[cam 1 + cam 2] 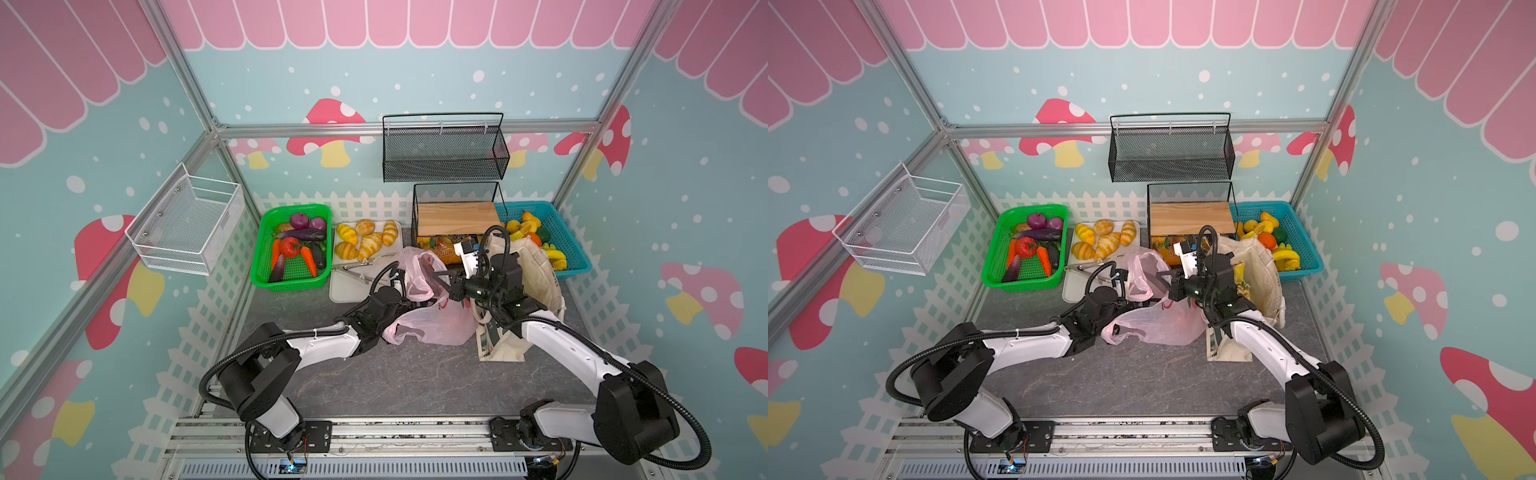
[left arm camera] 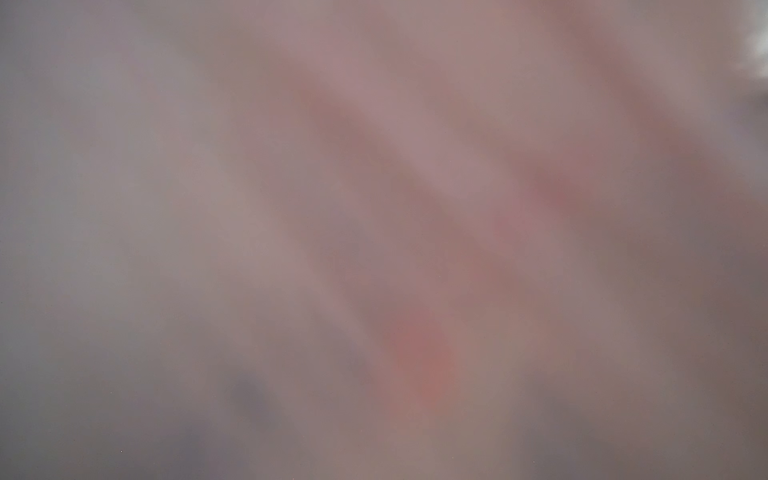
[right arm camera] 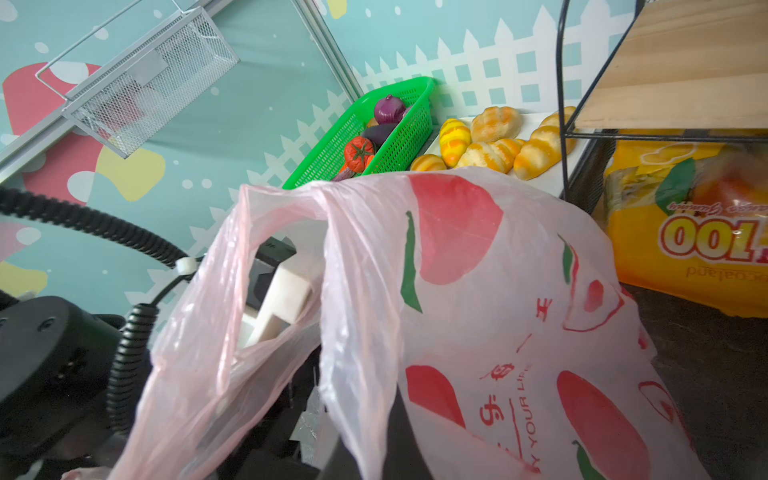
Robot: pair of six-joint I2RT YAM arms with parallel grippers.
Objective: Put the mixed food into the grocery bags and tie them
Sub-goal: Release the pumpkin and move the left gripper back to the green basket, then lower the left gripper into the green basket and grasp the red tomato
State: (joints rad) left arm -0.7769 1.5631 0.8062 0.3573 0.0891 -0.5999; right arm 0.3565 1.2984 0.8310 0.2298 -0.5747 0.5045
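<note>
**Operator:** Status of the right gripper (image 1: 435,276)?

**Technician:** Jaws closed. They pinch the film of the pink plastic bag (image 1: 432,328) near its mouth. In the right wrist view the printed film hangs across the gripper.

**Operator:** Status of the left gripper (image 3: 286,291)?

**Technician:** Cannot tell. In the right wrist view its white body shows through a handle loop of the bag, and the fingertips are covered. The left wrist view shows only a pink-grey blur.

**Operator:** Location of the bags?

**Technician:** The pink plastic bag sits mid-scene on the grey tabletop (image 1: 374,374), between the two arms. Its upper part is raised and its lower part slumps on the surface. The canvas tote (image 1: 544,286) stands just beside it on the right, under the right arm and in front of the blue basket (image 1: 577,253). In a top view a yellow packet (image 1: 1241,277) shows at the tote's mouth.

**Operator:** Location of the loose food?

**Technician:** In the green basket (image 1: 297,272) at the back left, well apart from both bags:
- tomato (image 1: 289,246)
- carrot (image 1: 309,261)
- eggplant (image 1: 301,235)
- purple onions (image 1: 299,220)

Bread rolls (image 1: 370,241) lie on the white tray (image 1: 345,291), which sits between the green basket and the pink plastic bag.
</note>
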